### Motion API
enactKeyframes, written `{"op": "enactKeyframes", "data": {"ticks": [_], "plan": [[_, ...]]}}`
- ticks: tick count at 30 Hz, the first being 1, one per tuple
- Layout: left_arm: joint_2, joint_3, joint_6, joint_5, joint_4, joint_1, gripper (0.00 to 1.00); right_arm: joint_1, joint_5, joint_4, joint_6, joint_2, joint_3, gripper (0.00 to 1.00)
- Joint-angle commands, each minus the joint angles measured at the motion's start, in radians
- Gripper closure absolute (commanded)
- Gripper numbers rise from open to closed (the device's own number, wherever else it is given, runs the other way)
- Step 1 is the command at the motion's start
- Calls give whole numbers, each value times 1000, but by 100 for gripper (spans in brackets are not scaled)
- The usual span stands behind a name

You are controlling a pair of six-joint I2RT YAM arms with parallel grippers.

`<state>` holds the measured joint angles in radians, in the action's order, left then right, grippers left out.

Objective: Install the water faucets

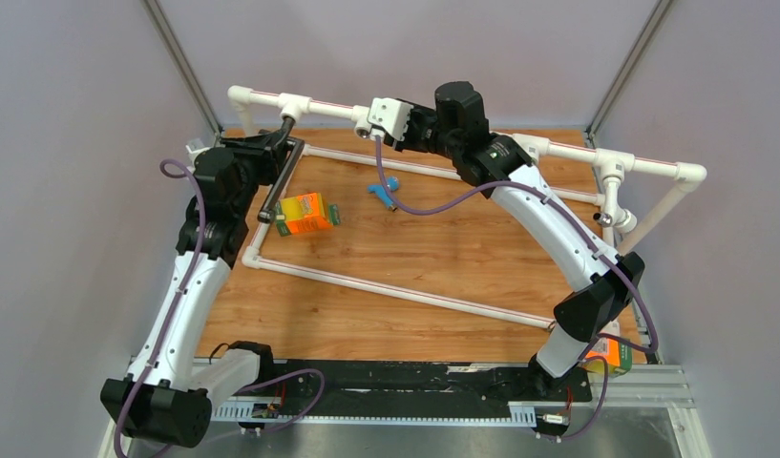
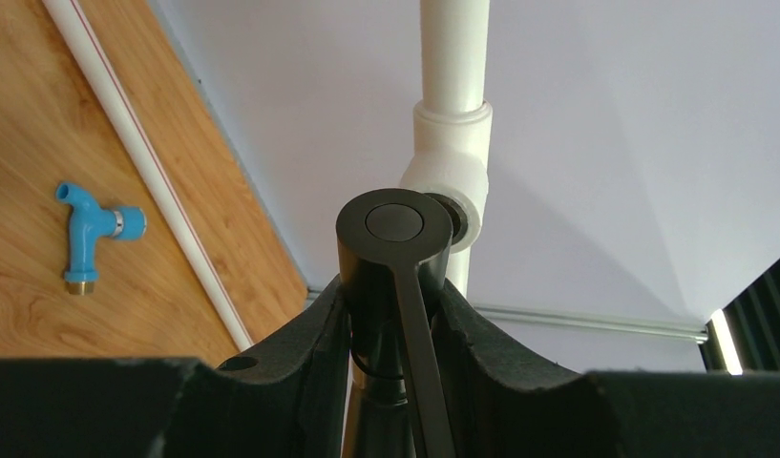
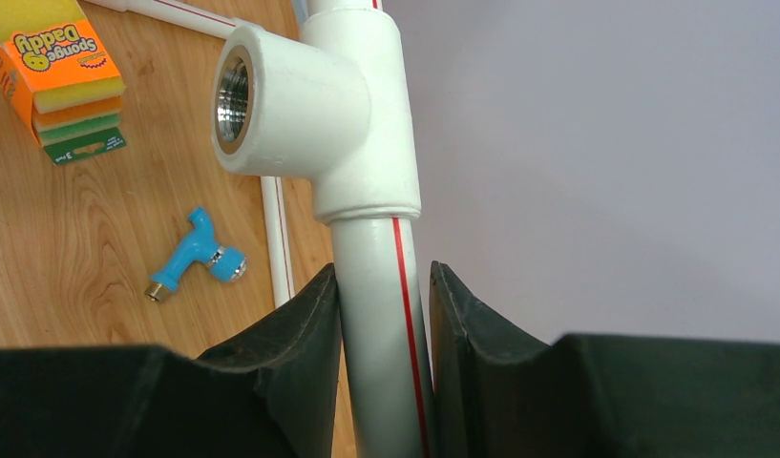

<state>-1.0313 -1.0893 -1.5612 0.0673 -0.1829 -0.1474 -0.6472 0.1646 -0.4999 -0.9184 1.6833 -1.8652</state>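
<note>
2 robot arms reach over a wooden tabletop (image 1: 443, 248).

The left tool (image 2: 395, 296) is clenched on the black faucet (image 2: 393, 239). Its 2 black fingers (image 2: 314, 334) press either side of the faucet's body just under its round cap. The cap end sits at the mouth of a white tee socket (image 2: 453, 162) on the raised back rail. Whether it is threaded in cannot be told. In the overhead view the faucet's long tube slants down from this tool toward the left side of the tabletop. It ends near an orange sponge box (image 1: 305, 212).

The right tool (image 3: 384, 286) is partly closed, grasping a red-striped pipe (image 3: 386, 239) of the same back rail, with a finger touching each side. Just beyond its fingers is another tee (image 3: 290, 105) with metal thread showing inside its mouth.

A blue faucet (image 1: 381, 189) lies on its side on the tabletop, in the space between the 2 arms and well apart from both tools.

A white pipe frame (image 1: 405, 291) forms a rectangle lying flat on the wood, and the raised rail crosses the back. Pale grey walls (image 1: 519, 57) close in 3 sides, with metal posts in the back corners. A 2nd orange box (image 1: 610, 355) sits beside the right arm's base at the near edge.
</note>
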Motion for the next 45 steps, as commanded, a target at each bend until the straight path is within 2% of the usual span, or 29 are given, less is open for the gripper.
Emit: {"op": "enactKeyframes", "data": {"ticks": [1,22,35,45], "plan": [[23,-69,12,8,114,-11,100,-2,53,-66,139,7,32,100],[14,-96,53,34,102,-12,100,-2,55,-66,139,6,38,100],[-33,-61,46,12,120,-12,100,-3,76,-65,144,7,47,100],[-78,-109,154,-20,131,-14,100,-20,90,-65,142,1,66,100]]}}
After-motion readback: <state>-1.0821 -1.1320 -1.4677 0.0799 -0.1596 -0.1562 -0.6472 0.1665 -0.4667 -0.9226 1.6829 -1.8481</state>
